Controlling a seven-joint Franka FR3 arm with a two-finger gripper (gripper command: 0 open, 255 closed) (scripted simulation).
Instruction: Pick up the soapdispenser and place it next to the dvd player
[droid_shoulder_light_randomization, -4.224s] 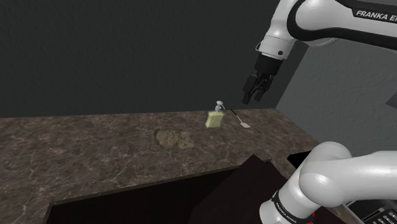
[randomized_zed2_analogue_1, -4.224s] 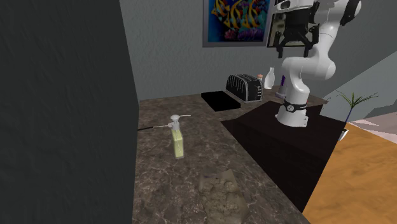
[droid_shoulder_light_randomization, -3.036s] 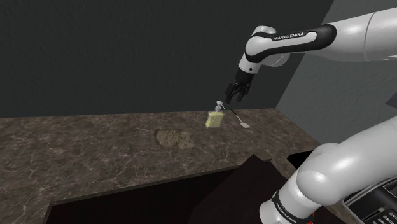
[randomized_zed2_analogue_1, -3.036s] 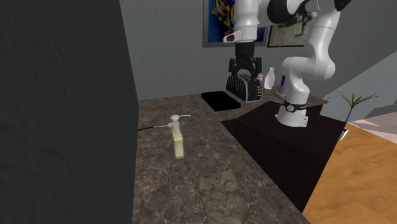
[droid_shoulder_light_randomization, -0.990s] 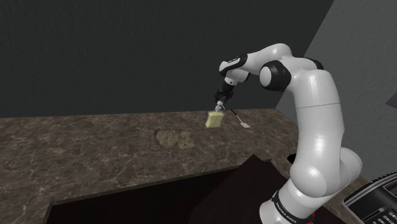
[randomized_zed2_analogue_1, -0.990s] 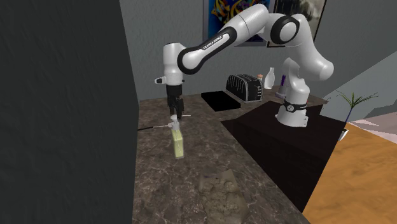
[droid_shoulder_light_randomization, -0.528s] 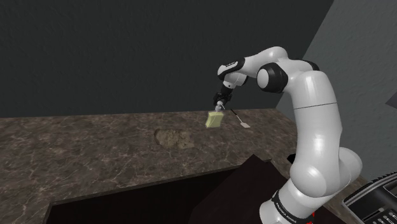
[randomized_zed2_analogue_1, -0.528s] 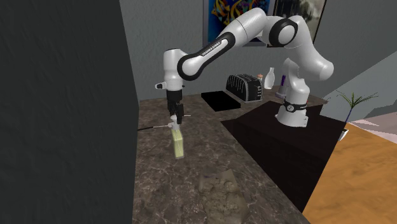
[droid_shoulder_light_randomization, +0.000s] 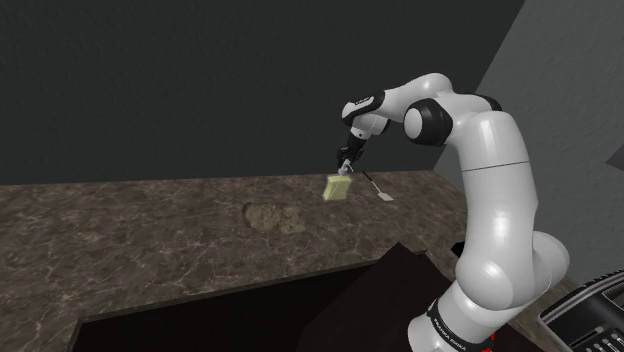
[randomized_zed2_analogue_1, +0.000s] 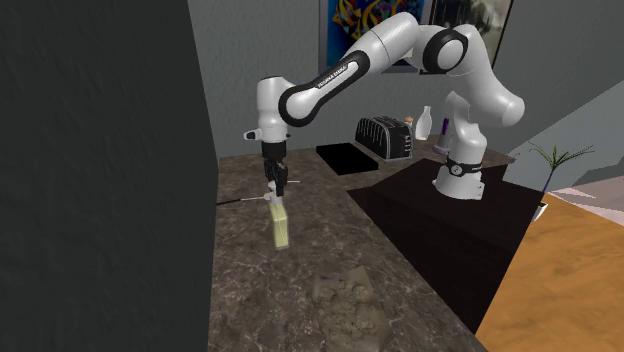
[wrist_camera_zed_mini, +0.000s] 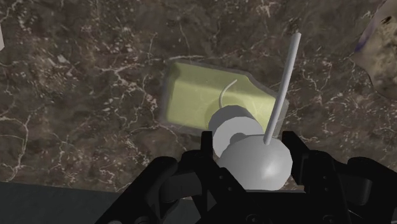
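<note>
The soap dispenser (droid_shoulder_light_randomization: 339, 187) (randomized_zed2_analogue_1: 281, 226) is a yellowish square bottle with a grey pump head and a thin spout, standing upright on the dark marble counter (droid_shoulder_light_randomization: 150, 230) near the dark back wall. My gripper (droid_shoulder_light_randomization: 344, 166) (randomized_zed2_analogue_1: 274, 187) points straight down at its top. In the wrist view the gripper (wrist_camera_zed_mini: 253, 149) has its black fingers (wrist_camera_zed_mini: 207, 145) pressed against both sides of the round pump head, with the yellow bottle (wrist_camera_zed_mini: 197, 102) below. A flat black box (randomized_zed2_analogue_1: 345, 157) lies on the counter by the toaster; I cannot tell if it is the dvd player.
A thin white utensil (droid_shoulder_light_randomization: 376, 188) lies beside the dispenser. A rough patch (droid_shoulder_light_randomization: 272, 217) marks the counter nearer the front. A dark toaster (randomized_zed2_analogue_1: 385, 137) and a white bottle (randomized_zed2_analogue_1: 424, 123) stand beyond the dark stand (randomized_zed2_analogue_1: 440, 215). The dark wall (randomized_zed2_analogue_1: 100, 150) runs close behind the dispenser.
The arm lowered slightly onto the dispenser, and the fingers, wide apart before, have come in against the pump head. The bottle has not moved.
</note>
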